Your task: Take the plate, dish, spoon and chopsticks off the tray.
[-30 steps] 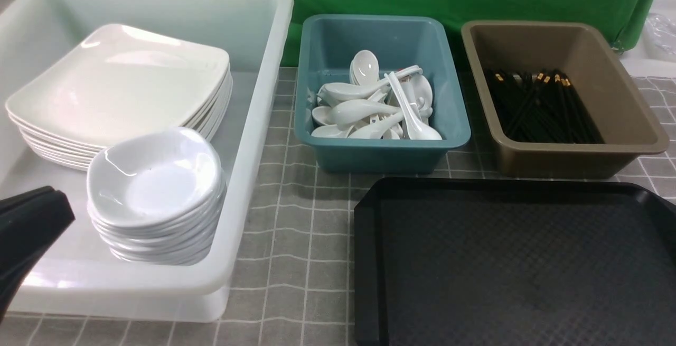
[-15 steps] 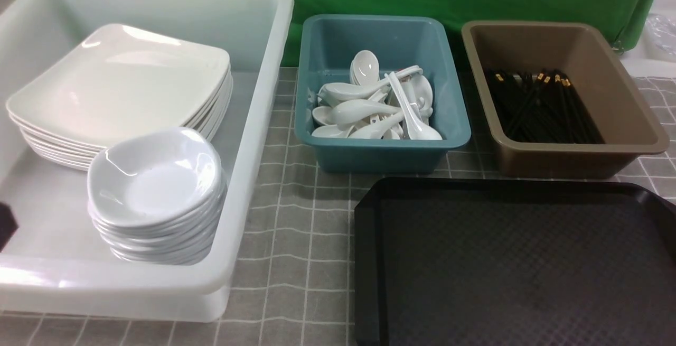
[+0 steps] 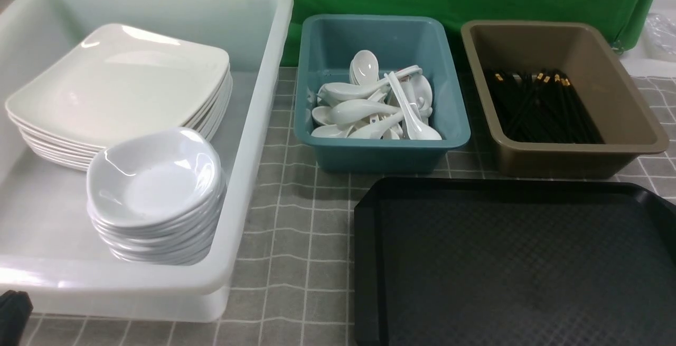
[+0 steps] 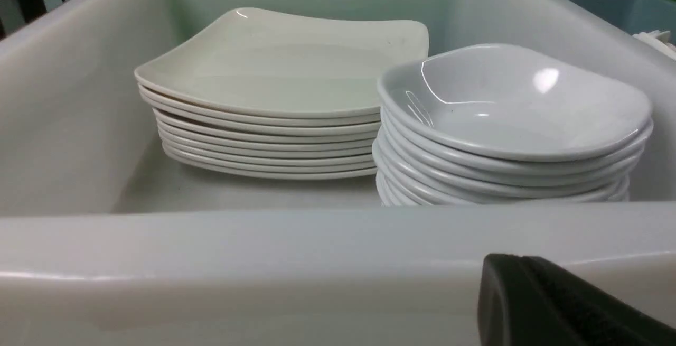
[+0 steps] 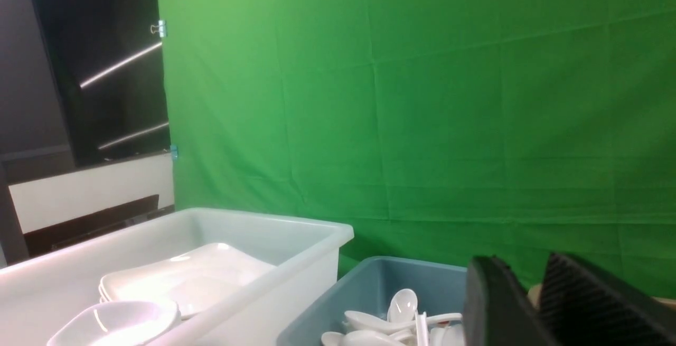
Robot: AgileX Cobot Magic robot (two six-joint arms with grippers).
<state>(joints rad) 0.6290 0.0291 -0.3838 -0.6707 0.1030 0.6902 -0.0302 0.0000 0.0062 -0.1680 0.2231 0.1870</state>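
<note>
— Three bins stood on the tabletop [image 3: 296, 240] beside and behind the tray [image 3: 369, 261], yes?

— Yes. The black tray lay at the near right on the grey checked cloth, and nothing rested on the part of it in the front view. To its left was the white bin, and behind it were the teal bin and, on the right, the brown bin [image 3: 628, 119].

— Where was the plate [image 3: 121, 84]?

— On top of a stack of square plates inside the white bin, toward its far side. A stack of small dishes [image 3: 156, 187] sat just in front of it, in the same bin. In the left wrist view the two stacks appeared to touch.

— And the spoon [image 3: 409, 108]?

— It lay across a heap of white spoons in the teal bin. The chopsticks [image 3: 544, 105] were among a dark bundle in the brown bin, gold bands toward the far end; I couldn't single out one pair.

— The grippers?

— The left gripper [image 4: 549, 304] sat low, outside the near wall of the white bin, only a dark corner of it in the front view. Its fingers were pressed together, holding nothing. The right gripper [image 5: 533, 304] showed only in its own wrist view, raised and facing the green backdrop [image 5: 422, 97], its jaws parted by a narrow gap with nothing between them.
</note>
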